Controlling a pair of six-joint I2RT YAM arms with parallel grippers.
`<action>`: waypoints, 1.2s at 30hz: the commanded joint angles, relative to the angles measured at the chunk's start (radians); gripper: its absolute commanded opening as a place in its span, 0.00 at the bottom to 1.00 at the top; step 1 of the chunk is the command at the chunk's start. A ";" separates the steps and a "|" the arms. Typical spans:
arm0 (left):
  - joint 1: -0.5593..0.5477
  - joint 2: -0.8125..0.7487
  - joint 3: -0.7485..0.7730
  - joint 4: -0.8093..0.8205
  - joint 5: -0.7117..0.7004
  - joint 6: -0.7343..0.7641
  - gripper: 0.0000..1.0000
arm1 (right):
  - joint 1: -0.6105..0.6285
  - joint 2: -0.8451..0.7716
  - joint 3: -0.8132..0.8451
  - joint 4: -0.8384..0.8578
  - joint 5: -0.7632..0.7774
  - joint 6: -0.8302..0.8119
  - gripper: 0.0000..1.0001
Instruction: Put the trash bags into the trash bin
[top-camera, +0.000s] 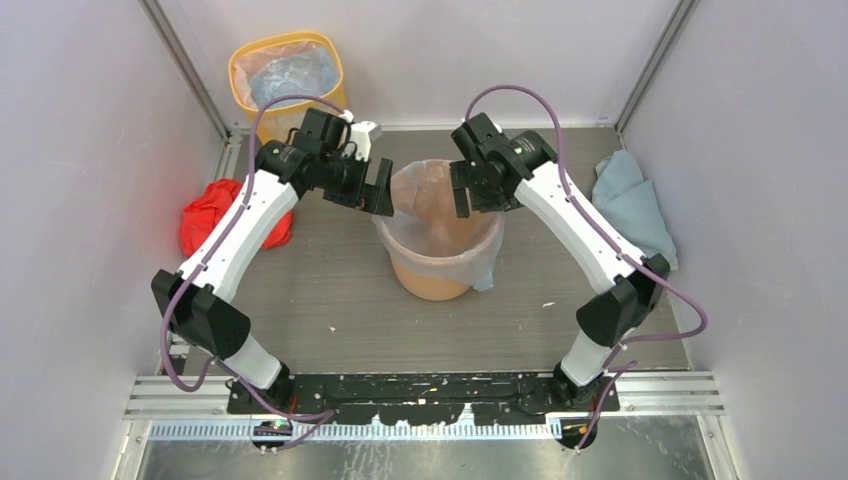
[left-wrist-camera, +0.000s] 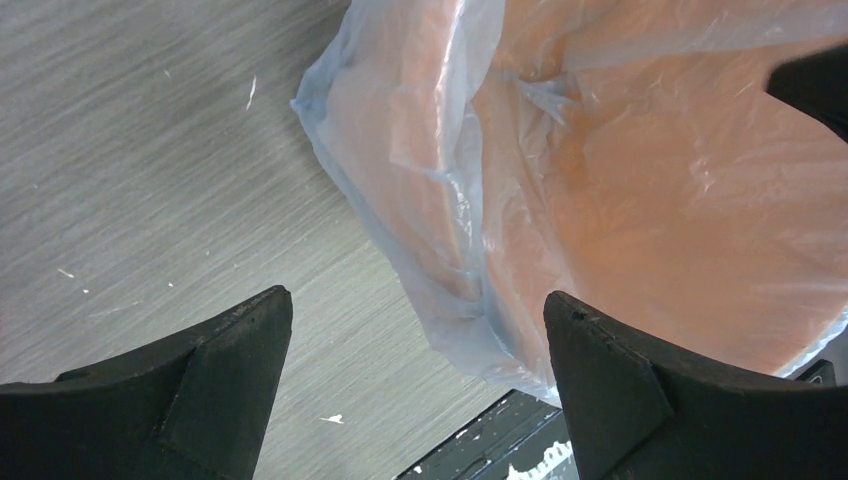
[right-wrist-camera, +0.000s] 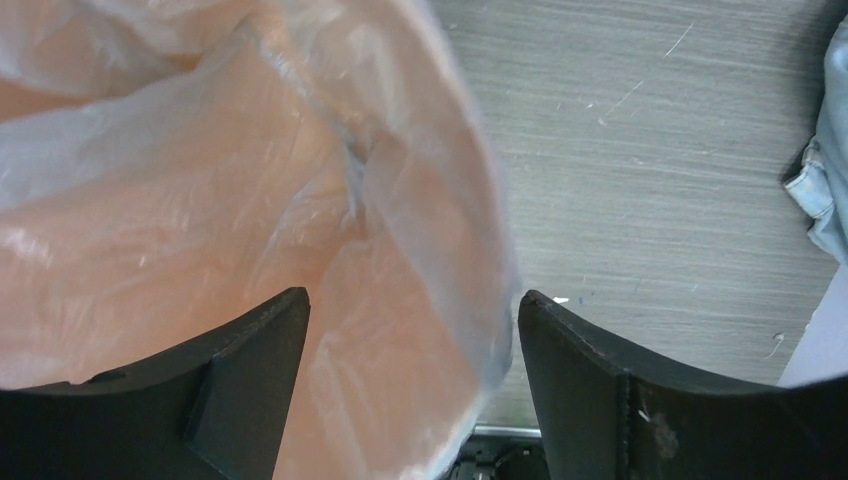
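Note:
The round orange trash bin (top-camera: 432, 275) stands mid-table with a clear trash bag (top-camera: 486, 268) lining it, the bag's edge folded over the rim. My left gripper (top-camera: 378, 192) is open and empty above the bin's left rim; in its wrist view the bag-covered rim (left-wrist-camera: 430, 250) lies between and beyond the fingers (left-wrist-camera: 415, 330). My right gripper (top-camera: 462, 190) is open and empty above the bin's right rim; in its wrist view the bag and bin wall (right-wrist-camera: 400, 300) sit between the open jaws.
A taller yellow bin (top-camera: 287, 72) lined with a clear bag stands at the back left. A red cloth or bag (top-camera: 215, 212) lies at the left wall. A light blue cloth (top-camera: 632, 200) lies at the right, also in the right wrist view (right-wrist-camera: 825, 150).

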 joint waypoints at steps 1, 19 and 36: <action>0.005 -0.066 -0.041 0.055 0.012 -0.022 0.96 | 0.057 -0.112 -0.022 -0.028 0.001 0.059 0.82; 0.006 -0.056 -0.060 0.079 0.015 -0.023 0.96 | 0.140 -0.098 -0.110 0.000 0.083 0.124 0.71; 0.005 -0.088 -0.118 0.091 0.015 -0.031 0.96 | 0.110 0.019 0.011 0.036 0.121 0.073 0.22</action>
